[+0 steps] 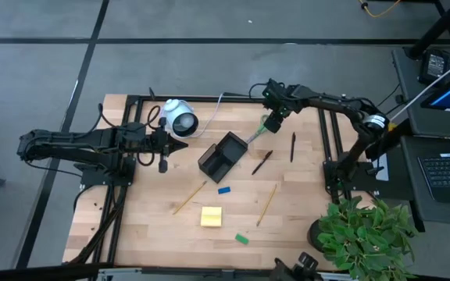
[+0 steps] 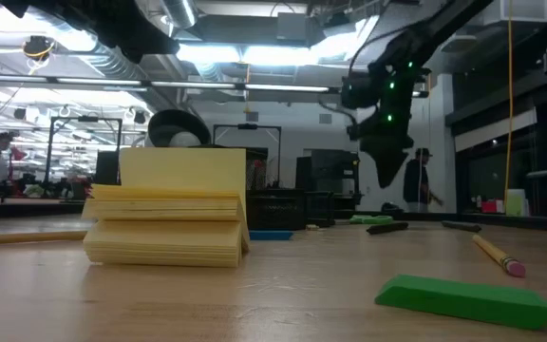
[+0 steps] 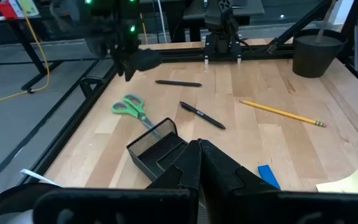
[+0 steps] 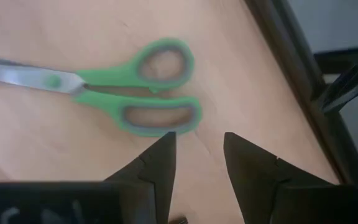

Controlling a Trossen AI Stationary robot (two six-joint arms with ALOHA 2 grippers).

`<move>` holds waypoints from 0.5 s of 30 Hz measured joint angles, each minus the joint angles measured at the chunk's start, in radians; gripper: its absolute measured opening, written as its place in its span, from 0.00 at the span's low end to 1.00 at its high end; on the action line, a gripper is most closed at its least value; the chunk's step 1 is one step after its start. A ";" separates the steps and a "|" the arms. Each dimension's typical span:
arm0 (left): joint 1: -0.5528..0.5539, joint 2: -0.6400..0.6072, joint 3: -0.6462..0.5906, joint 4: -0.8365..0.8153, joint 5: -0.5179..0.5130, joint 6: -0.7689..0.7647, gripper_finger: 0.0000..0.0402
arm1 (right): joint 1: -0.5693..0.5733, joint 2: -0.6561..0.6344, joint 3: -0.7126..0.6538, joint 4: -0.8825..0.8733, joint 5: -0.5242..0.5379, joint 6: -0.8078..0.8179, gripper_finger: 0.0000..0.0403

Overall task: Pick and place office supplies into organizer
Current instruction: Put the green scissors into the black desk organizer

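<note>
The green-handled scissors (image 4: pixel 129 93) lie flat on the table, blades pointing toward the black organizer (image 1: pixel 222 154). My right gripper (image 4: pixel 199 146) hovers open just above and beside the handle loops (image 1: pixel 258 133), touching nothing. My left gripper (image 3: pixel 199 155) is shut and waits left of the organizer (image 3: pixel 157 149). Two black pens (image 1: pixel 262 161) (image 1: pixel 292 146) lie right of the organizer. Nearer the front lie two pencils (image 1: pixel 189 197) (image 1: pixel 266 204), the blue block (image 1: pixel 223 190), the yellow sticky-note pad (image 1: pixel 211 216) and the green block (image 1: pixel 241 239).
A white round device (image 1: pixel 180 119) with a cable sits at the table's far side, left of the organizer. A black metal frame (image 1: pixel 328 148) borders the table. A potted plant (image 1: pixel 366 230) stands at the near right corner. Bare wood shows between the scattered items.
</note>
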 joint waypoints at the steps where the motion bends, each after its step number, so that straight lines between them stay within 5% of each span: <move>1: 0.000 0.000 0.000 0.000 0.000 0.000 0.00 | -0.007 0.014 0.000 0.001 0.000 0.000 0.35; 15: 0.000 0.000 0.000 0.000 -0.002 0.033 0.00 | -0.042 0.130 -0.001 0.064 -0.005 0.028 0.35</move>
